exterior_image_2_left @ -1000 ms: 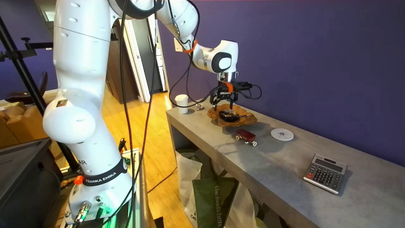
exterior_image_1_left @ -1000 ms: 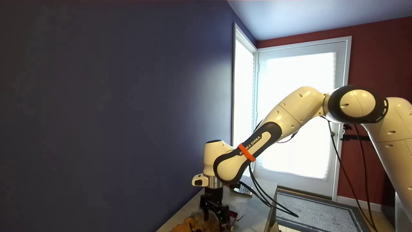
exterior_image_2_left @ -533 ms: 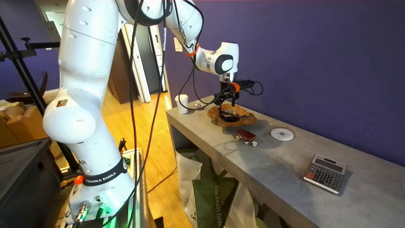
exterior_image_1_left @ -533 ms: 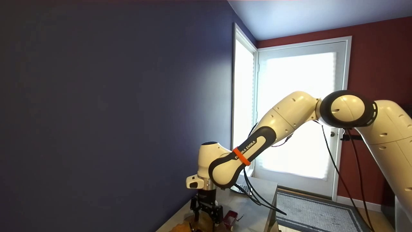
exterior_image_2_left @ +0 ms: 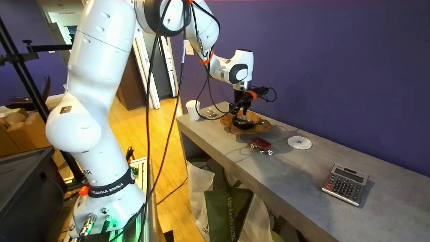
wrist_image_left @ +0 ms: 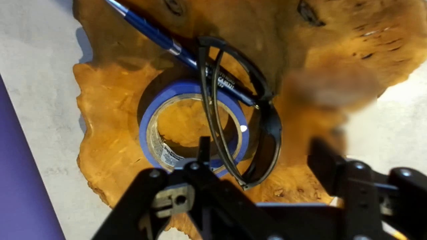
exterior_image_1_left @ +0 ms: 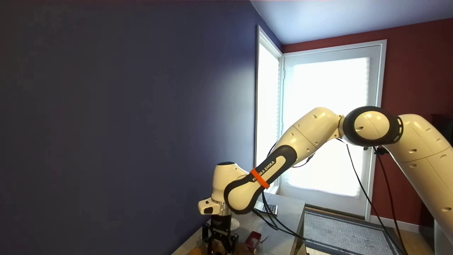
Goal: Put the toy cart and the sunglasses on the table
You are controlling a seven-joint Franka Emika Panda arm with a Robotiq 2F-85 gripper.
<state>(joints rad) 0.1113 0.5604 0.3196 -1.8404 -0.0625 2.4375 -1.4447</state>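
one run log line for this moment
end effector: open, over wooden dish | sunglasses: in wooden dish, ungripped | toy cart: upright on table

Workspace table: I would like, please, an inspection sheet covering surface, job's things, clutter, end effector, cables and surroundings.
Surface: grey table.
Job's things: red toy cart on the table; sunglasses in wooden dish, lying over tape roll and pen.
Clutter: calculator, white disc, white cup on the table.
End effector: open above the dish, gripping nothing.
Cables: black, hanging from the arm.
Surroundings: purple wall along the table; green bag underneath.
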